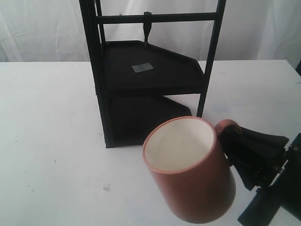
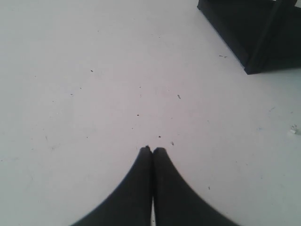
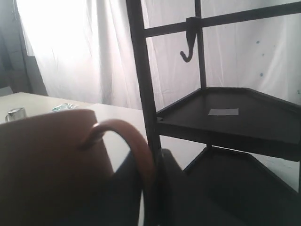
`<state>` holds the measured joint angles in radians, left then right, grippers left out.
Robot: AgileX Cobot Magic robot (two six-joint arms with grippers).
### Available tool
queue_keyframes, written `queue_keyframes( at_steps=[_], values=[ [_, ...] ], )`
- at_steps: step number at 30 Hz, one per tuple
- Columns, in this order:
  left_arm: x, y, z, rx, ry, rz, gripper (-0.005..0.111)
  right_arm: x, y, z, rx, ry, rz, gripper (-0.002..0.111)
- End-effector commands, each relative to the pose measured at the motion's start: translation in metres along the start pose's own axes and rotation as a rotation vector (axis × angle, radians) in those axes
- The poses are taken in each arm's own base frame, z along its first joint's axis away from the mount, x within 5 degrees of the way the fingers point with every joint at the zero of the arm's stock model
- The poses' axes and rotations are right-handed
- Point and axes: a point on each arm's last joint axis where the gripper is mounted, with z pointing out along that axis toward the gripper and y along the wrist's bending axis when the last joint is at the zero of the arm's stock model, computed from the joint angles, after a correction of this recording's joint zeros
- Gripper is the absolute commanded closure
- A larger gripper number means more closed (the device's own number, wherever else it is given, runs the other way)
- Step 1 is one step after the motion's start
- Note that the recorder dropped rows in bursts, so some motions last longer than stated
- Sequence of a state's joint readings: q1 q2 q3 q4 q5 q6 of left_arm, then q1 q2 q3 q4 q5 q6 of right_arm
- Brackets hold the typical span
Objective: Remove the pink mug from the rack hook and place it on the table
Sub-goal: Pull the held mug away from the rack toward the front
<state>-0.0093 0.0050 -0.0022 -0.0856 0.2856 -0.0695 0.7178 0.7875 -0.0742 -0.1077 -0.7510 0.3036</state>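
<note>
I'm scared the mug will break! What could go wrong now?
The jaws pinch only the loop handle, so the pink mug might swivel or slip. It looks tilted; let go like that, it could tip over on the table. The rack stands close behind, so a swing might knock it.

Lighting soft and even in exterior view; bench (image 1: 47, 117) mildly overexposed. Right wrist view backlit through curtain (image 3: 70, 52), glare strong, mug (image 3: 47, 160) dark and blurred.
</note>
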Motion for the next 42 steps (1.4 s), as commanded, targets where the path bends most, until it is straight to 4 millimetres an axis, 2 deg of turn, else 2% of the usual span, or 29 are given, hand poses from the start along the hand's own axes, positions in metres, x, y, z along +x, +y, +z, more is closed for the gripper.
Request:
queue_keyframes(
  at_steps=[1, 11, 13, 22, 27, 31, 38, 42],
  values=[
    [0.000, 0.000, 0.000, 0.006, -0.003, -0.006, 0.107, -0.002, -0.001, -0.005, 0.008, -0.077, 0.021, 0.108],
    [0.000, 0.000, 0.000, 0.006, -0.003, -0.006, 0.107, 0.000, -0.001, -0.008, 0.000, -0.086, -0.019, 0.108],
    [0.000, 0.000, 0.000, 0.006, -0.003, -0.006, 0.107, 0.006, -0.003, -0.013, 0.015, -0.086, -0.004, 0.108],
    [0.000, 0.000, 0.000, 0.006, -0.003, -0.006, 0.107, 0.002, -0.010, -0.014, 0.084, -0.132, 0.053, 0.108],
    [0.000, 0.000, 0.000, 0.006, -0.003, -0.006, 0.107, -0.015, -0.009, 0.005, 0.114, -0.070, 0.014, 0.108],
    [0.000, 0.000, 0.000, 0.006, -0.003, -0.006, 0.107, -0.023, -0.009, 0.013, 0.127, -0.060, 0.030, 0.108],
    [0.000, 0.000, 0.000, 0.006, -0.003, -0.006, 0.107, -0.024, -0.015, 0.020, 0.196, -0.034, 0.027, 0.108],
    [0.000, 0.000, 0.000, 0.006, -0.003, -0.006, 0.107, -0.029, -0.026, 0.030, 0.329, 0.012, -0.054, 0.108]
  ],
)
